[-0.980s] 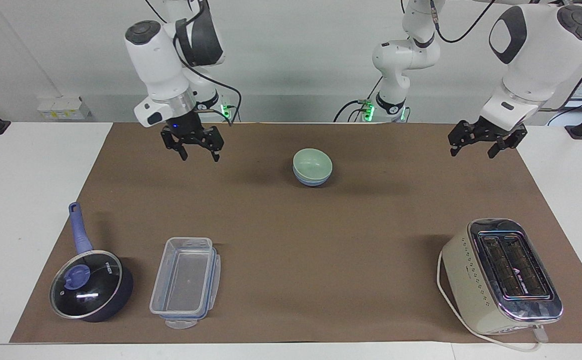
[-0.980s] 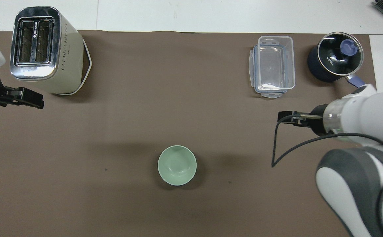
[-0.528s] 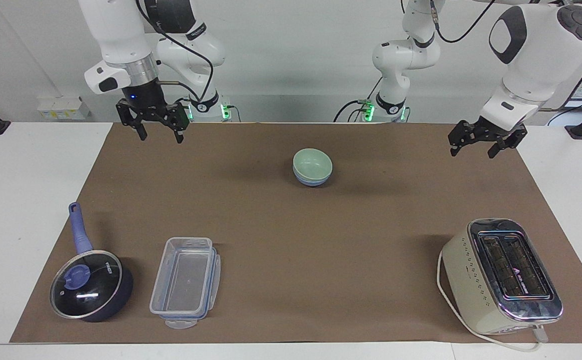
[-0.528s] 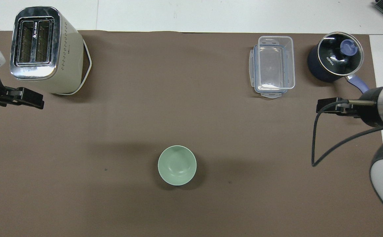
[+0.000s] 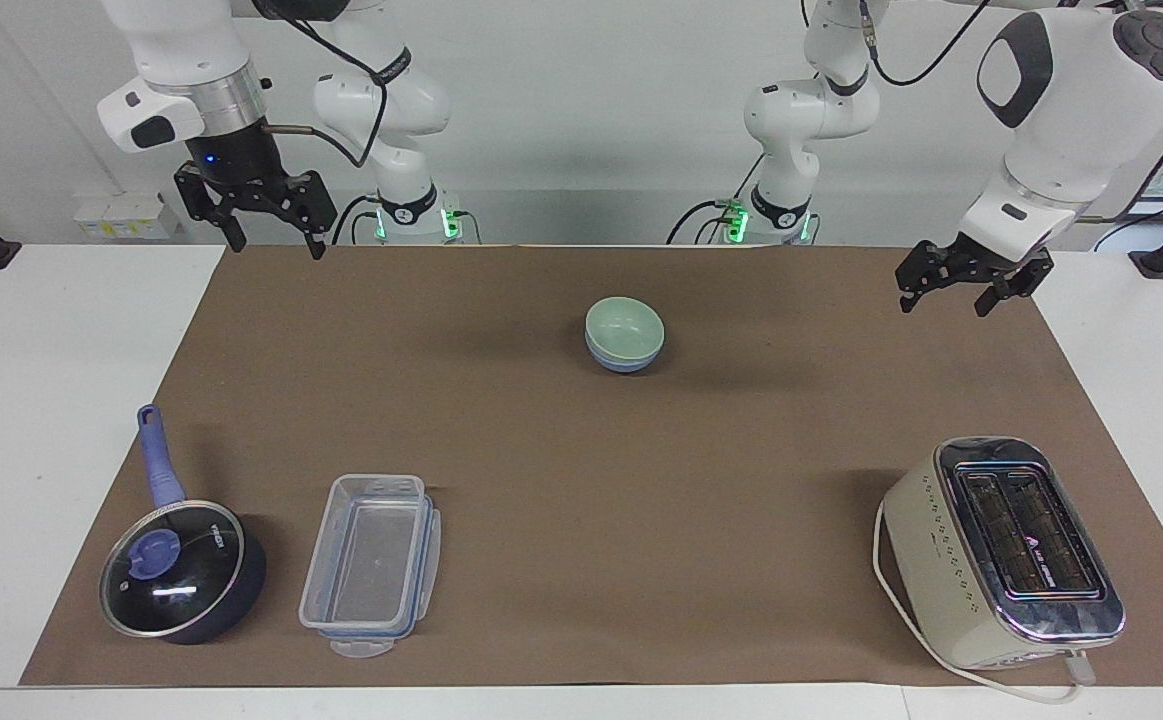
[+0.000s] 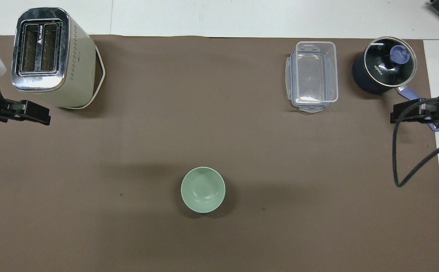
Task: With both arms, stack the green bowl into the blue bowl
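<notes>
**Both grippers up and empty, bowls stacked**

Right gripper (image 5: 275, 235) hung with fingers spread, holding nothing, above the brown mat's (image 5: 541, 470) corner at the right arm's end. Left gripper (image 5: 953, 295) also gaped empty, over the mat's edge at the left arm's end. Between them, well apart from both, green bowl (image 5: 624, 326) sat nested in blue bowl (image 5: 625, 362). Overhead view showed only the green bowl (image 6: 203, 189); the blue rim appeared in the facing view alone. Toaster (image 6: 49, 56) sat near the left gripper (image 6: 34, 112) overhead.
</notes>
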You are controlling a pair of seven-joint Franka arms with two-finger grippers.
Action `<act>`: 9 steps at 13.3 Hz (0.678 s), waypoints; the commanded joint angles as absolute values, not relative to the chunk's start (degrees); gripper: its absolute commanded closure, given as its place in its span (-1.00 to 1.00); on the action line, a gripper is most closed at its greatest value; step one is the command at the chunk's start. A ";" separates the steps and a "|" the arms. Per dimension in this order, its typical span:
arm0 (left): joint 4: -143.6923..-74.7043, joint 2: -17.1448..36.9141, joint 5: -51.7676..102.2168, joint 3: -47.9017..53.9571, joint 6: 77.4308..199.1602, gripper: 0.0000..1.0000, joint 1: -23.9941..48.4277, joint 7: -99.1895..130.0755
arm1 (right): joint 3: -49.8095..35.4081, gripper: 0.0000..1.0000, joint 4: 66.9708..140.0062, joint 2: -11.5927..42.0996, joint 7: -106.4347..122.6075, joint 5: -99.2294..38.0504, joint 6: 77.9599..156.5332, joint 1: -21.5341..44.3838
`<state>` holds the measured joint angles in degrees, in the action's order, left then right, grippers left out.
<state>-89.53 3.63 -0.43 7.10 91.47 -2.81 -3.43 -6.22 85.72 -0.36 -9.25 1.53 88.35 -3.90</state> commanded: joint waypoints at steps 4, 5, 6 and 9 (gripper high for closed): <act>-88.42 4.22 -0.79 7.56 91.41 -1.00 -3.52 -3.43 | -7.21 -1.00 86.30 -0.88 -7.91 1.76 86.22 -4.40; -88.42 4.22 -0.79 7.56 91.41 -1.00 -3.52 -3.43 | -7.12 -1.00 86.48 -1.14 -7.91 1.67 86.22 -4.39; -88.42 4.22 -0.79 7.56 91.41 -1.00 -3.52 -3.43 | -7.12 -1.00 86.83 -1.23 -7.91 1.67 86.22 -4.39; -88.51 4.22 -0.79 7.56 91.41 -1.00 -3.52 -3.43 | -7.12 -1.00 87.36 -1.76 -8.43 1.49 85.34 -4.39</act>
